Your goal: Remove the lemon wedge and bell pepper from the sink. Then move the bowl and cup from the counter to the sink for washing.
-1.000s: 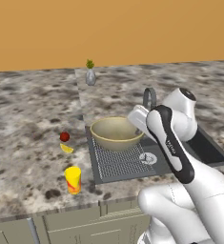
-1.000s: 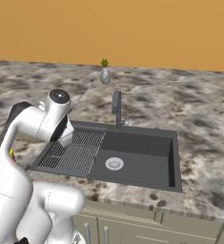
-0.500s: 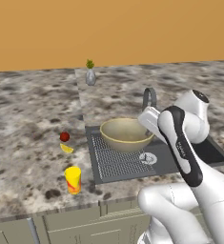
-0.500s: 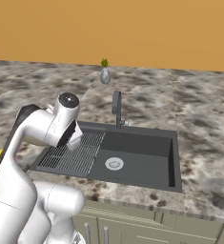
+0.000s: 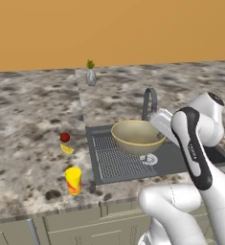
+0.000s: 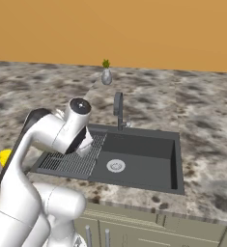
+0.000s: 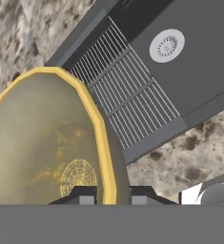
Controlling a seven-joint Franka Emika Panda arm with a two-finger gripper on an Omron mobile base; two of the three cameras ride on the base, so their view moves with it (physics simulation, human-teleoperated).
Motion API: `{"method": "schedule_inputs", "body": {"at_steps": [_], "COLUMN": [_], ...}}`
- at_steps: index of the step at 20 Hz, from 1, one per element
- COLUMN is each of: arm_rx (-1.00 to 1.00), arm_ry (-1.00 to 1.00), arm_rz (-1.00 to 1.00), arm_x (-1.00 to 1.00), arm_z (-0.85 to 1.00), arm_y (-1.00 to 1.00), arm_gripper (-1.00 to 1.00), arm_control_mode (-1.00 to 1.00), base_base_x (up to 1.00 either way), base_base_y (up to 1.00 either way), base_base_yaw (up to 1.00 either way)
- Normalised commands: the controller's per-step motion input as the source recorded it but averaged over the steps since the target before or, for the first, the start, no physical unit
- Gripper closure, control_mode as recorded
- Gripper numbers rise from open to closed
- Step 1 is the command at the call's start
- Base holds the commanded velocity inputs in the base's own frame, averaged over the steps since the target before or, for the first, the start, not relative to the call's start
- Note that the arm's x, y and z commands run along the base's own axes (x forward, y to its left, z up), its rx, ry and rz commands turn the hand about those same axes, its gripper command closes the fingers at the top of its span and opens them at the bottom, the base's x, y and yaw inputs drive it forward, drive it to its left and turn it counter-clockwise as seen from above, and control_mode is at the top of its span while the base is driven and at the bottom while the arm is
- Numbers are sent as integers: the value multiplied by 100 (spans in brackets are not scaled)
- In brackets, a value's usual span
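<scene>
My gripper [image 7: 109, 193] is shut on the pale rim of the olive-gold bowl [image 7: 42, 143], one finger inside and one outside. The bowl [image 5: 135, 136] hangs upright in the air over the ribbed drainboard [image 5: 114, 160] of the dark grey sink [image 5: 181, 155], with the gripper [image 5: 158, 133] at its right rim. The basin's drain [image 7: 167, 46] lies beyond the bowl. On the counter left of the sink rest the dark-red bell pepper [image 5: 64, 138] and the yellow lemon wedge [image 5: 67, 149]. Nearer the front edge stands the yellow cup [image 5: 73, 180].
The grey arched faucet [image 5: 150, 98] rises just behind the bowl and my hand. A grey vase with a green plant [image 5: 90, 75] stands far back on the counter. An orange wall closes the back. My own arm covers the sink's right side.
The arm has carried the bowl to the right, from over the drainboard's left edge toward the basin. Pepper, lemon wedge and cup have stayed put.
</scene>
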Motion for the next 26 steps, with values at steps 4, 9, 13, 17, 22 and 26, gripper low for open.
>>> {"method": "schedule_inputs", "body": {"at_steps": [4, 9, 13, 17, 22, 26], "arm_rx": [0, 0, 0, 0, 0, 0], "arm_ry": [0, 0, 0, 0, 0, -3], "arm_rz": [0, 0, 0, 0, 0, 0], "arm_x": [-12, -11, -12, -10, -3, -1], "arm_z": [0, 0, 0, 0, 0, 0], "arm_y": [-32, -35, -36, -36, -31, -31], "arm_gripper": [100, 100, 100, 100, 100, 100], "arm_control_mode": [-100, -100, -100, -100, -100, -100], "base_base_x": [0, 0, 0, 0, 0, 0], "base_base_y": [0, 0, 0, 0, 0, 0], "base_base_yaw": [0, 0, 0, 0, 0, 0]}}
